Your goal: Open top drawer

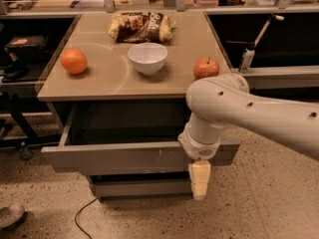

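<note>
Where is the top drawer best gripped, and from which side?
Grip the top drawer at the upper edge of its front, from above: the front is flat without handle, but the drawer stands open, so that edge is free. The gripper hangs before the front, right of centre.

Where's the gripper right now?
Camera view, right of centre: the gripper hangs pointing down at the right end of the open top drawer front, below the apple.

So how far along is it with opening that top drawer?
Mostly done: the top drawer sticks well out from under the countertop, dark inside showing. In hand: the claw hangs at its front's right end. Left: probably just backing away.
</note>
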You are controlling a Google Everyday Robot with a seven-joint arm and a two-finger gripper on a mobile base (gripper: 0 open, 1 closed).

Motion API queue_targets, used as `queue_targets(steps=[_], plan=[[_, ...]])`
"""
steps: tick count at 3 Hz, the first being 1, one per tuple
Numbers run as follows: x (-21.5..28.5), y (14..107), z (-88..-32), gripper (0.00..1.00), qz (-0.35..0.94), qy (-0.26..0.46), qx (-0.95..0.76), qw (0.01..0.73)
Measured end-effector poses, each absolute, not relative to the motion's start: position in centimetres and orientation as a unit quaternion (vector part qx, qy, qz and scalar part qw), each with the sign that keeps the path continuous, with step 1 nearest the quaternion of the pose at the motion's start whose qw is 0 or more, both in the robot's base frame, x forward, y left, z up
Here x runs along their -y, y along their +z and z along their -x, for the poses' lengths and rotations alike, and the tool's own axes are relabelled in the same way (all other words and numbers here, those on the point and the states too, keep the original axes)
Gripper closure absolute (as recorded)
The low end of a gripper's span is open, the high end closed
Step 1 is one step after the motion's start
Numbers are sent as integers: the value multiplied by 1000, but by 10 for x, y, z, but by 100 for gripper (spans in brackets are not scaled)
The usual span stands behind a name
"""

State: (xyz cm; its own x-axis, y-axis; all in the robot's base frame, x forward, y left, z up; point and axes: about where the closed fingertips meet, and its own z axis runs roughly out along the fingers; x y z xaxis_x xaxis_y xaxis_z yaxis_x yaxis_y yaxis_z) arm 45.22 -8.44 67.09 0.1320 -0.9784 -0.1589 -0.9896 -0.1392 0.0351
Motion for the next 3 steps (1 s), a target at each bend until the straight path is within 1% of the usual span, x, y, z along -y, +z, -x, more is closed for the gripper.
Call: queue_targets(steps=[1, 2, 3], plan=[[114, 682, -426, 0, 759, 82, -646, 1], [116, 682, -423, 0, 761, 84, -643, -5], [106, 693, -439, 0, 762, 76, -643, 12]])
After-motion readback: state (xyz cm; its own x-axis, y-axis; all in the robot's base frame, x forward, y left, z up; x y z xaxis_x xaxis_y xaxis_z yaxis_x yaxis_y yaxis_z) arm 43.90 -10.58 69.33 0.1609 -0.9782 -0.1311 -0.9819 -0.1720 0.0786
